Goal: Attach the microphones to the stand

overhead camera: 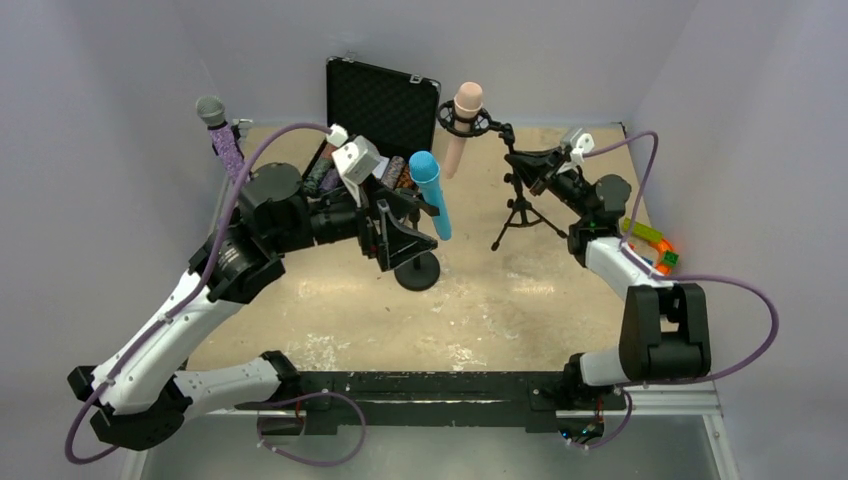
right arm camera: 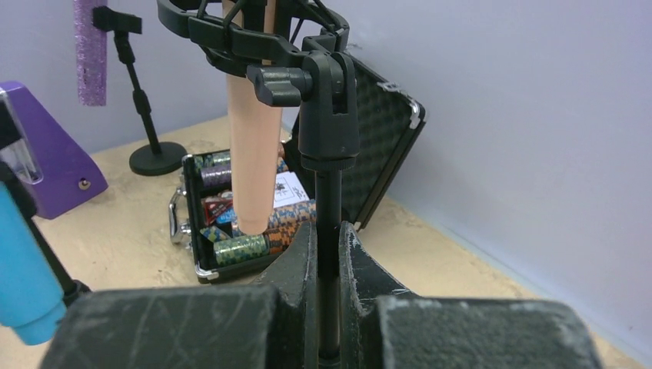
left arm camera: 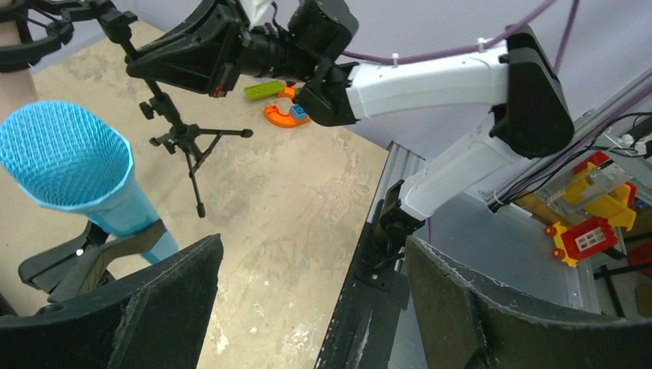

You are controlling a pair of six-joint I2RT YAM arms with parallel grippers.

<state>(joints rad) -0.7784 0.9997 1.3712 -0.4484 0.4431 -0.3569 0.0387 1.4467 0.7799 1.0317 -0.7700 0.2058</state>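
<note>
The bright blue microphone (overhead camera: 432, 192) sits tilted in the clip of a round-base stand (overhead camera: 417, 272). In the left wrist view, its mesh head (left arm camera: 65, 154) lies left of my left fingers. My left gripper (overhead camera: 397, 235) (left arm camera: 315, 307) is open and empty beside it. The pale pink microphone (overhead camera: 463, 125) (right arm camera: 254, 138) hangs in the shock mount of a tripod stand (overhead camera: 520, 205). My right gripper (overhead camera: 522, 162) (right arm camera: 329, 231) is shut on that stand's pole (right arm camera: 329, 207). The glittery purple microphone (overhead camera: 222, 132) (right arm camera: 91, 50) sits on a third stand at the far left.
An open black case (overhead camera: 385, 100) (right arm camera: 231, 231) with patterned rolls stands at the back, behind the blue microphone. Coloured toy bricks (overhead camera: 652, 245) lie at the right edge near my right arm. The purple microphone's round base (right arm camera: 158, 157) sits by the wall.
</note>
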